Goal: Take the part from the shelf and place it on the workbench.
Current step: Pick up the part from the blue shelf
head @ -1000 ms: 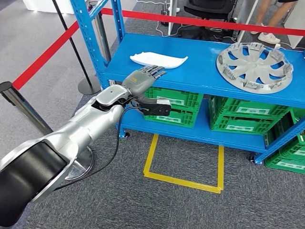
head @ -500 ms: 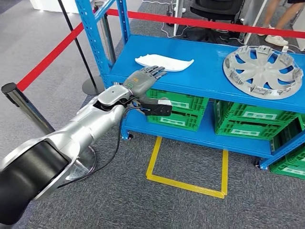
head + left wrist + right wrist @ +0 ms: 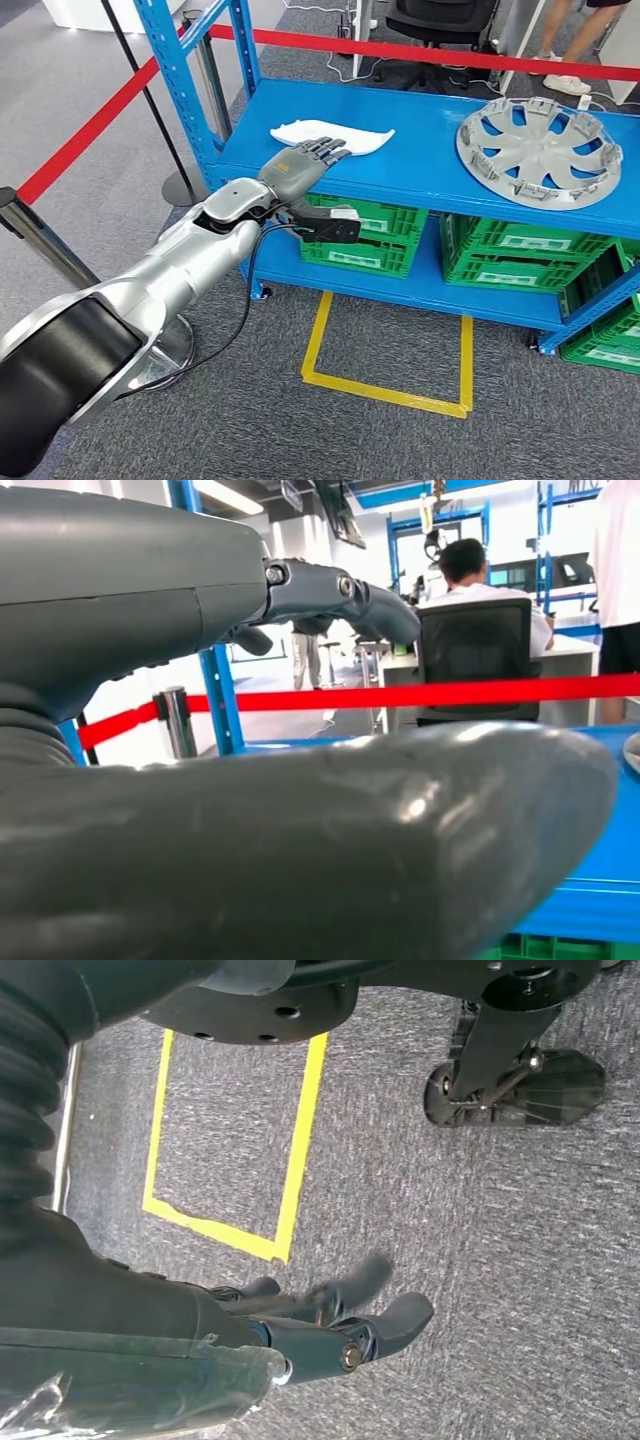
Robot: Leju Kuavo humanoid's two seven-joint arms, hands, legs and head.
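The blue shelf (image 3: 423, 150) carries 2 things on its top level: a white part (image 3: 332, 134) near its left post and a silver wheel cover (image 3: 538, 150) well apart. Green crates (image 3: 362, 235) sit on its lower level.

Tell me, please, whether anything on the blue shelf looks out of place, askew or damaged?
Nothing stands out. The white curved plastic part lies flat on the blue metal shelf, the silver hubcap lies flat farther along, and the green crates sit squarely below. The left hand reaches toward the part.

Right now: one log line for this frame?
phase: reach | left hand: open, at white part on blue shelf | right hand: open, hanging
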